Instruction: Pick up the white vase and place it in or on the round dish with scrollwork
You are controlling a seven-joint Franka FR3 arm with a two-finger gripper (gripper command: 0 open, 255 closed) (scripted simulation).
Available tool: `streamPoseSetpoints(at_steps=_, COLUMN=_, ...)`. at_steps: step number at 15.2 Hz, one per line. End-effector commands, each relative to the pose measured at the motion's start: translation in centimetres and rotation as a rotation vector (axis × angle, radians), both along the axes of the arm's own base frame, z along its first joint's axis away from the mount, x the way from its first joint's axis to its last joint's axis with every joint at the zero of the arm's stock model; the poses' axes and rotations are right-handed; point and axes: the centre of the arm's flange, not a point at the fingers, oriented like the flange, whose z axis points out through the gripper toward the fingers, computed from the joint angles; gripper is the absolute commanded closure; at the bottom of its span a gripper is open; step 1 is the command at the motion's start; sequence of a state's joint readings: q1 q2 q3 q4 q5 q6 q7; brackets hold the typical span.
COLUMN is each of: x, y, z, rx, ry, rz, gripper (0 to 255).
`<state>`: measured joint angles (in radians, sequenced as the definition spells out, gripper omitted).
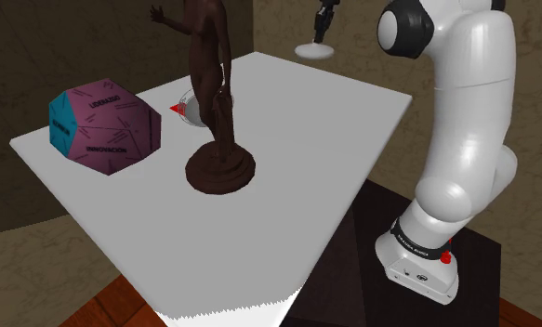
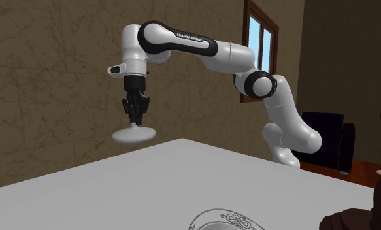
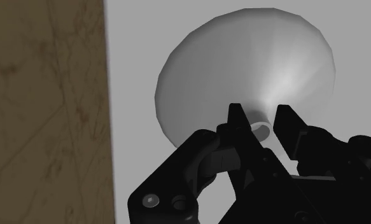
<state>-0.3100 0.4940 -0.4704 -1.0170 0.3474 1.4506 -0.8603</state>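
Wrist view shows the tool (image 3: 261,114) clamped on the narrow neck of the white vase (image 3: 247,70), whose wide body flares out beyond the fingers. Second exterior view has the vase hanging at the frame's left, raised clear of the white desk (image 2: 117,189); the round dish with scrollwork (image 2: 216,213) lies on the desk at the bottom edge.

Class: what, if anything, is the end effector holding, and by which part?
The black end effector holds the white, wide-bodied vase by its narrow neck.
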Motion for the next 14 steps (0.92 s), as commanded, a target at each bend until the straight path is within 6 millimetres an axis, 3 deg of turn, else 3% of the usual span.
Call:
streamPoseSetpoints(at_steps=1, x=0.0, y=0.0, z=1.1, rx=0.000, ry=0.000, rz=0.000, gripper=255)
streamPoseSetpoints(at_steps=5, x=0.0, y=0.0, z=3.2, rx=0.000, ry=0.000, rz=0.000, gripper=255)
streamPoseSetpoints(at_steps=14, x=2.3, y=11.6, z=4.3, rx=0.000, ry=0.000, rz=0.000, gripper=255)
